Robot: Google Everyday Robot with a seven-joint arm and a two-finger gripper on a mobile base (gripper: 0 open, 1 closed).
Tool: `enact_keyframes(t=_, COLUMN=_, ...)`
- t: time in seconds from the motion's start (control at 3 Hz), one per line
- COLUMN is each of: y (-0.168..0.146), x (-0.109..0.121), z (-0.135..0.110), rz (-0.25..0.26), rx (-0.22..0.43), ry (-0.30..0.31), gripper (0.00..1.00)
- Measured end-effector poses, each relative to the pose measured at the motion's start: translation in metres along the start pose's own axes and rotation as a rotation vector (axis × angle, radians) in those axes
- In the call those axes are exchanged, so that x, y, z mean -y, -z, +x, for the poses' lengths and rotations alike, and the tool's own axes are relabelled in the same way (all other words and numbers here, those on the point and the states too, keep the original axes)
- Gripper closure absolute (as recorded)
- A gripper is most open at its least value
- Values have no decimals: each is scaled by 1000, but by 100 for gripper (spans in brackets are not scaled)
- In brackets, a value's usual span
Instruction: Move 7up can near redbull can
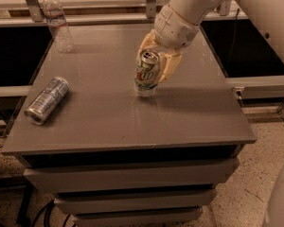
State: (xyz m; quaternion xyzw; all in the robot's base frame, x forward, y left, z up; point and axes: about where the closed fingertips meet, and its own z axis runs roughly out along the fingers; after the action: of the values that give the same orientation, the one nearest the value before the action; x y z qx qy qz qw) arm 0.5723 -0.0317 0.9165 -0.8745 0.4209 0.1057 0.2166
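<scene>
This looks like a robot test space in a lab or office building, not a home. A plain grey table (109, 122) with stepped grey tiers (132, 178) beneath it stands on a speckled hard floor (258, 174). Metal rails (109, 19) run behind it. A white robot arm (189, 4) reaches in from the upper right. Its claw (154, 67) (yellowish fingers closed around the 7up can (146, 77)) is over the table's middle. The props are sparse: a redbull can (47, 100) lying on its side at the left, and a water bottle (57, 20) standing at the far left corner.
</scene>
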Motion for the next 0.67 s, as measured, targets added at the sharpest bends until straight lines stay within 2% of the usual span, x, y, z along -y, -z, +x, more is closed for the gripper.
enact_keyframes(t=0.67, y=-12, x=19, z=-20, rz=-17, rx=38, ry=71, gripper=100)
